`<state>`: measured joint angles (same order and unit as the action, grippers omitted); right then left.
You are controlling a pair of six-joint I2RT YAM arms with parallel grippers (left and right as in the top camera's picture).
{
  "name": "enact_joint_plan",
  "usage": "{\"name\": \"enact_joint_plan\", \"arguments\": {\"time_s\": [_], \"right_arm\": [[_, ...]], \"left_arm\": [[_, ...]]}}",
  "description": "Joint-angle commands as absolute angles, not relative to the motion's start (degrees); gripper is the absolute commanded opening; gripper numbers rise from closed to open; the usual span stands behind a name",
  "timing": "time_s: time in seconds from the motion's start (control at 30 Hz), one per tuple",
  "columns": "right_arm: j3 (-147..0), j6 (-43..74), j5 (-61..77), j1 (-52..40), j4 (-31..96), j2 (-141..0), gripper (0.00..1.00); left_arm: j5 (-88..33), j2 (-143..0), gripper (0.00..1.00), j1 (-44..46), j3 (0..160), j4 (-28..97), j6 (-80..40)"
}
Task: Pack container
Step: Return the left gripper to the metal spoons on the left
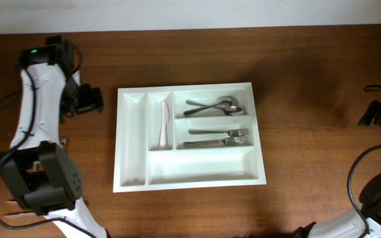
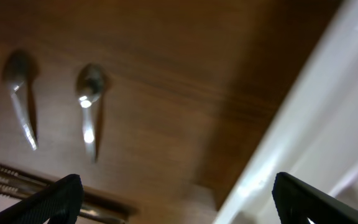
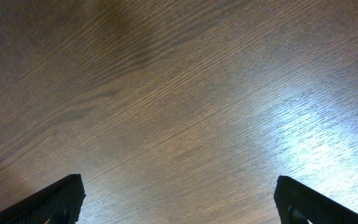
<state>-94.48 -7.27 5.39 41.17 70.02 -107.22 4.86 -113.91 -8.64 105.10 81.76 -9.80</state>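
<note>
A white cutlery tray [image 1: 184, 88] sits mid-table. Its upper right compartment holds spoons [image 1: 213, 106], the one below it holds forks [image 1: 220, 137], and a narrow slot holds a pale knife [image 1: 164, 124]. My left gripper [image 1: 91, 99] is open and empty, just left of the tray. In the left wrist view the gripper [image 2: 176, 190] hovers over bare wood, with two loose spoons [image 2: 89, 102] and fork tines [image 2: 17, 180] on the table and the tray rim [image 2: 316, 118] at the right. My right gripper [image 1: 374, 112] is open and empty over bare wood [image 3: 179, 183] at the far right.
The tray's long left slot [image 1: 132, 139] and wide bottom compartment [image 1: 200, 165] hold nothing. The left arm's base [image 1: 42, 178] stands at the front left and its cables run along the left edge. The loose cutlery is partly hidden under the left arm in the overhead view.
</note>
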Motion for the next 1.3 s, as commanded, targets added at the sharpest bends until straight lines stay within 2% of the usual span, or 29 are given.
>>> {"name": "enact_joint_plan", "arguments": {"time_s": [0.0,0.47,0.77,1.27], "right_arm": [[-94.4,-6.8,5.3,41.3,70.0,-107.4,0.99],[-94.4,-6.8,5.3,41.3,70.0,-107.4,0.99],[-94.4,-6.8,5.3,41.3,70.0,-107.4,0.99],[-94.4,-6.8,5.3,41.3,70.0,-107.4,0.99]], "left_arm": [[5.7,-113.7,0.99,-12.3,102.1,80.6,-6.3],[5.4,-113.7,0.99,-18.9,86.1,70.3,2.3],[5.4,-113.7,0.99,-21.2,84.4,64.6,7.4],[3.7,-113.7,0.99,-23.9,83.0,64.0,10.6]]}}
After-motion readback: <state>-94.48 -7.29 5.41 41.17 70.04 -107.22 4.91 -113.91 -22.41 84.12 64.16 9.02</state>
